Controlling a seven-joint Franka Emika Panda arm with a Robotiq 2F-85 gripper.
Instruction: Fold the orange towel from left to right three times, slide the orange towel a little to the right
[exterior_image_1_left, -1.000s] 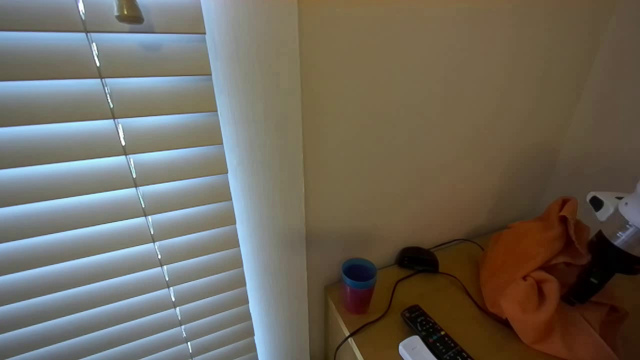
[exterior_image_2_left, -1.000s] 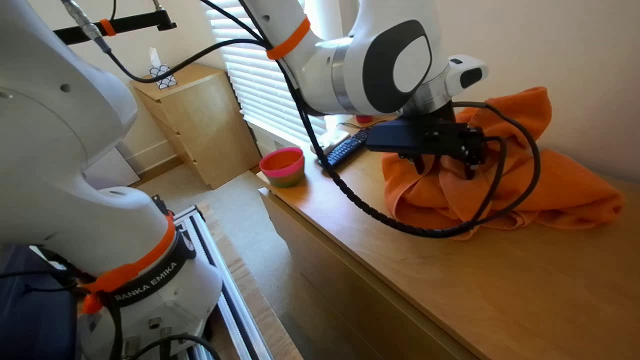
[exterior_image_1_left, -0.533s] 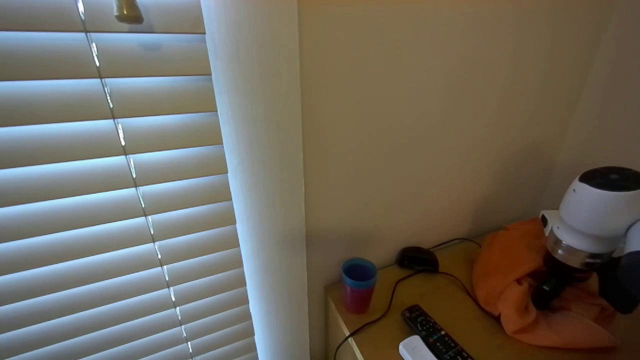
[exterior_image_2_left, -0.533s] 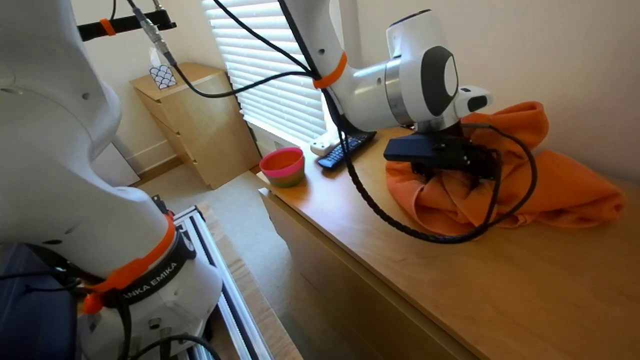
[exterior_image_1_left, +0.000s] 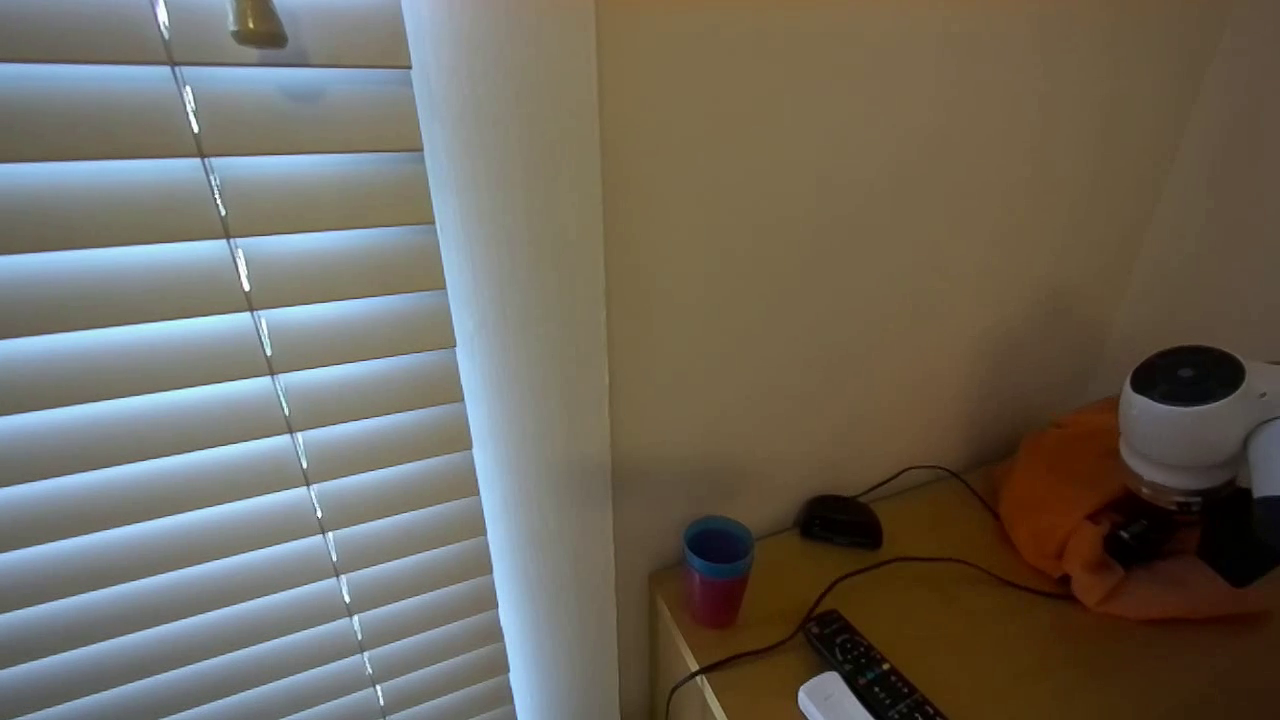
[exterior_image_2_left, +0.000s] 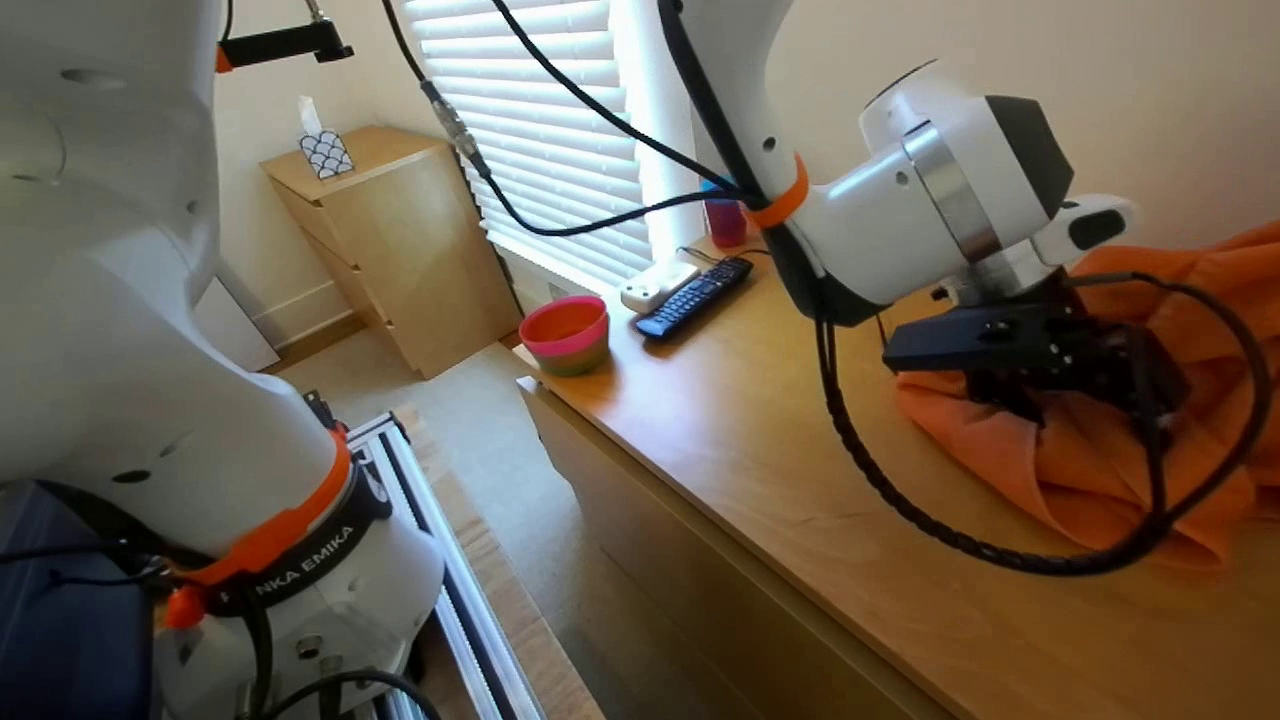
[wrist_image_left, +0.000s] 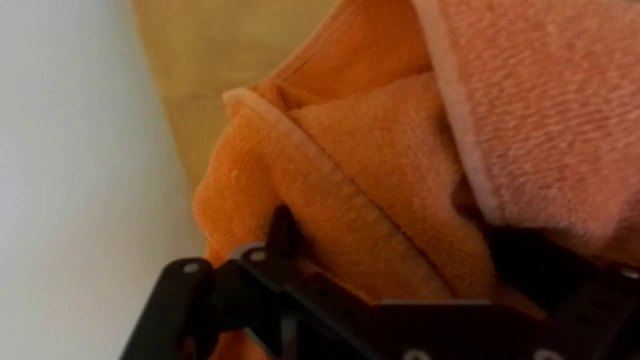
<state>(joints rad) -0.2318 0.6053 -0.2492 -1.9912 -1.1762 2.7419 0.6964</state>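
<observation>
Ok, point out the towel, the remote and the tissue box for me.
Towel (wrist_image_left: 392, 162), in the wrist view, on a fold near its middle.
Remote (exterior_image_2_left: 694, 298), in an exterior view, on its keys.
Tissue box (exterior_image_2_left: 327, 156), in an exterior view, on its patterned side.

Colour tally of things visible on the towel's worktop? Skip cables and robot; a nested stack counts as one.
Orange: 1 (towel)
Black: 2 (remote, small device by the wall)
White: 1 (white device)
Multicolour: 2 (blue-and-pink cup, pink-and-green bowl)
Total: 6
</observation>
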